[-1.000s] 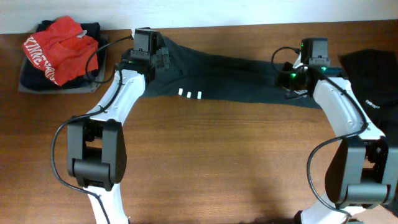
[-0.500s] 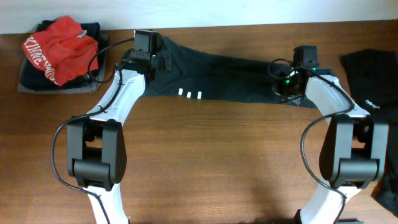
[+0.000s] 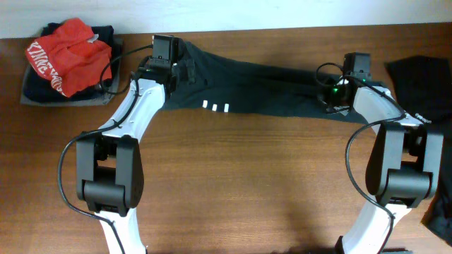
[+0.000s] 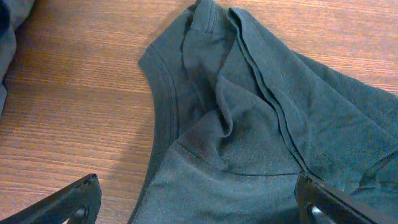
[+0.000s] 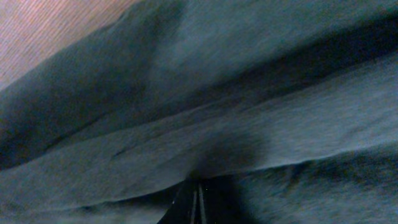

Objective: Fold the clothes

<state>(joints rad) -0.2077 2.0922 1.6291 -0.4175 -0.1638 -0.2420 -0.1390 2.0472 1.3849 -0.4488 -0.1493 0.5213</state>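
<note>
White-and-black left arm (image 3: 134, 106): reached forward, left gripper (image 4: 199, 199) pointing down, jaws spread wide.
White-and-black right arm (image 3: 385, 113): reached forward, right gripper (image 5: 198, 200) jaws closed, tips together.

Right wrist view, all blur: shirt (image 5: 205, 112) fills it, and the right gripper (image 5: 198, 202) is just a dark sliver cut by the bottom edge. Left wrist view: the left gripper (image 4: 199, 200) has its fingers (image 4: 71, 199) clipped at the bottom corners, with the shirt running off right. Overhead, both grippers' tips hide under their wrists. Black shirt (image 3: 424, 88) is cut at the right edge, its print (image 3: 422, 118) too small to read.
</note>
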